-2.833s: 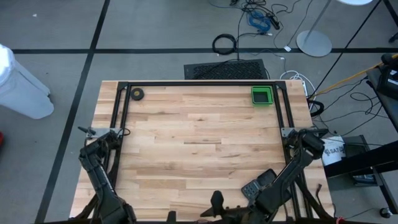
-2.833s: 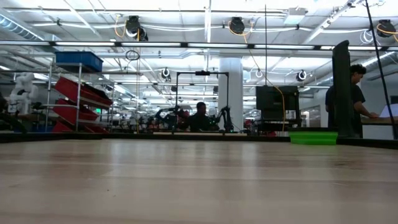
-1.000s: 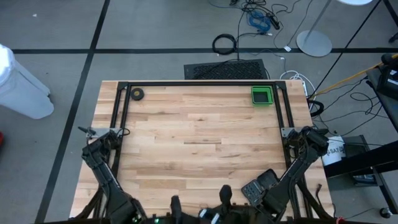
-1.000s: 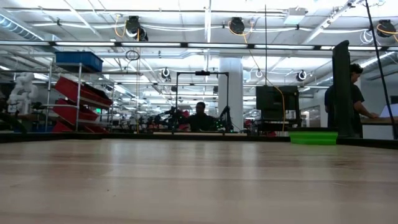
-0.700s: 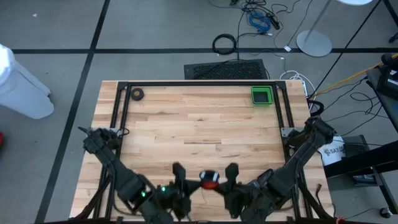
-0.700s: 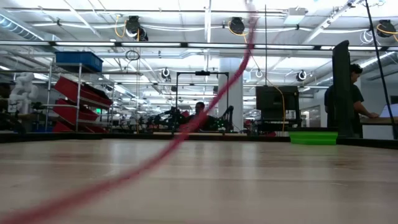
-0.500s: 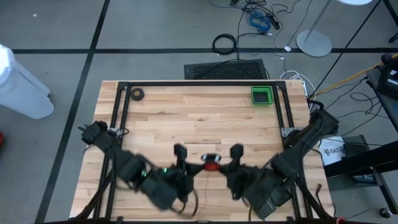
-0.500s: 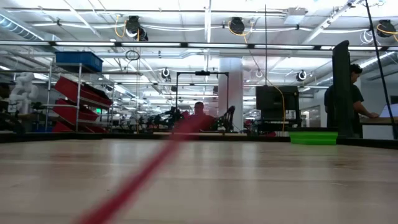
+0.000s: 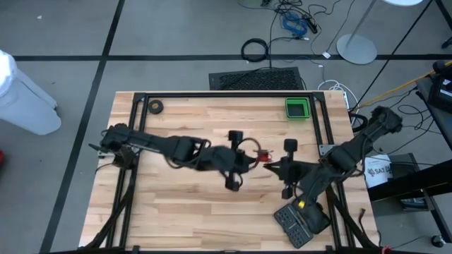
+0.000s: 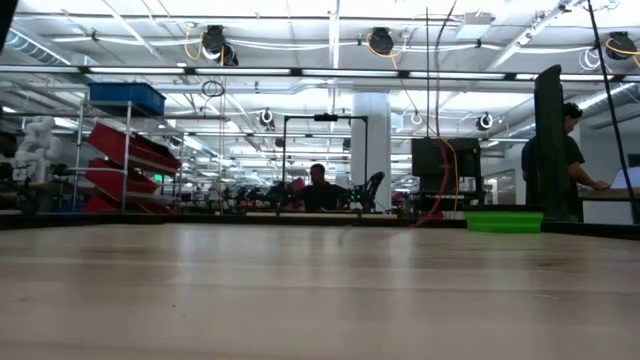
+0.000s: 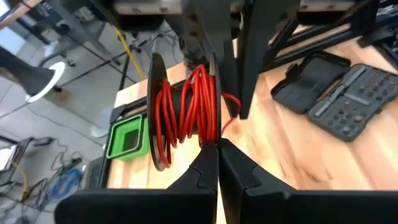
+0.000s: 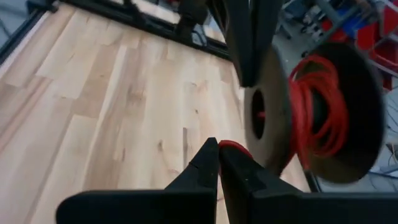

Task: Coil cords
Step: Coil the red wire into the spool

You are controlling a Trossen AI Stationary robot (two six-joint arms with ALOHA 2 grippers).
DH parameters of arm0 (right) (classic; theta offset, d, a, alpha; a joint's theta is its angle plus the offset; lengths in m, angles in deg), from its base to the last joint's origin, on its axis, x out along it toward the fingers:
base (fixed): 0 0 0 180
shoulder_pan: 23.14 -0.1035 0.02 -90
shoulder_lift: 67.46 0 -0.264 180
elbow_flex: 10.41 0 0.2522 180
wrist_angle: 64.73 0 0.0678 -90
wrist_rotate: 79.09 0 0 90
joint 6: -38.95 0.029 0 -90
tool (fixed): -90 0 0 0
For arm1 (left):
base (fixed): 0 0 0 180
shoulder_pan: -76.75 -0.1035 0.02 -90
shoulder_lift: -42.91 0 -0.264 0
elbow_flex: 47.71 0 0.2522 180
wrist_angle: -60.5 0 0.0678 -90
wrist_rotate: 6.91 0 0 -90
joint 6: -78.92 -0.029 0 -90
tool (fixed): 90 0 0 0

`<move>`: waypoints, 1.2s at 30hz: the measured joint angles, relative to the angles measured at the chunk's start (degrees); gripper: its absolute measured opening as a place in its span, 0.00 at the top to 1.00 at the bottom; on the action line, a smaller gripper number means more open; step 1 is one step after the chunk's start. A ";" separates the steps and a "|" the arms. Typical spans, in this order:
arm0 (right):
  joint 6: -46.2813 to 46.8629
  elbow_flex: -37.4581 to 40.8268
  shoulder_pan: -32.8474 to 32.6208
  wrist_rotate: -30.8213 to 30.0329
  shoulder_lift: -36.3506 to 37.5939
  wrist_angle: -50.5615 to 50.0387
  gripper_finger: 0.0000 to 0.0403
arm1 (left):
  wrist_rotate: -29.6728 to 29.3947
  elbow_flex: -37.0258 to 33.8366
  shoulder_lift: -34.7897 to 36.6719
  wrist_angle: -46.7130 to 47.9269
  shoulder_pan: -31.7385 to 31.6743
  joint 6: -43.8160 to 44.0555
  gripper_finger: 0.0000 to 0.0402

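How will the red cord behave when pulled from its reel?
Probably floppy: the red cord is thin and lies in loose, uneven loops. Its reel, pinched at one round flange by the left gripper, would likely roll if set down.

Wooden table (image 9: pixel 212 197); green tray (image 9: pixel 297 109), black roll (image 9: pixel 155 106)

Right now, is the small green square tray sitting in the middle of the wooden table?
No, the small green square tray sits at a far corner of the wooden table, on the right arm's side, away from the middle.
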 joint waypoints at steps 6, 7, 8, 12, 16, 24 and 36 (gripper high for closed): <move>-1.15 21.08 0.90 -2.82 13.39 19.42 1.00 | 7.57 -5.29 0.18 -3.69 -6.42 -3.66 1.00; -1.25 23.27 1.35 -2.63 15.26 21.73 1.00 | 11.93 -6.15 0.38 -5.19 -7.82 -3.81 1.00; -1.32 25.15 1.88 -2.33 17.13 23.20 1.00 | 16.66 -7.09 0.65 -6.99 -9.24 -3.99 1.00; -0.51 28.47 4.38 -2.31 22.99 23.99 1.00 | 25.31 -10.19 1.06 -12.92 -14.60 -5.49 1.00; -1.77 28.75 7.03 -1.15 25.75 23.66 1.00 | 34.03 -12.50 1.33 -12.46 -20.72 -6.48 1.00; -12.49 28.73 15.83 3.11 28.26 29.57 1.00 | 45.61 -15.83 3.36 -12.12 -27.45 -9.72 1.00; -10.02 28.69 27.12 17.93 25.20 33.42 1.00 | 56.82 -15.92 5.64 -12.23 -34.53 -9.59 1.00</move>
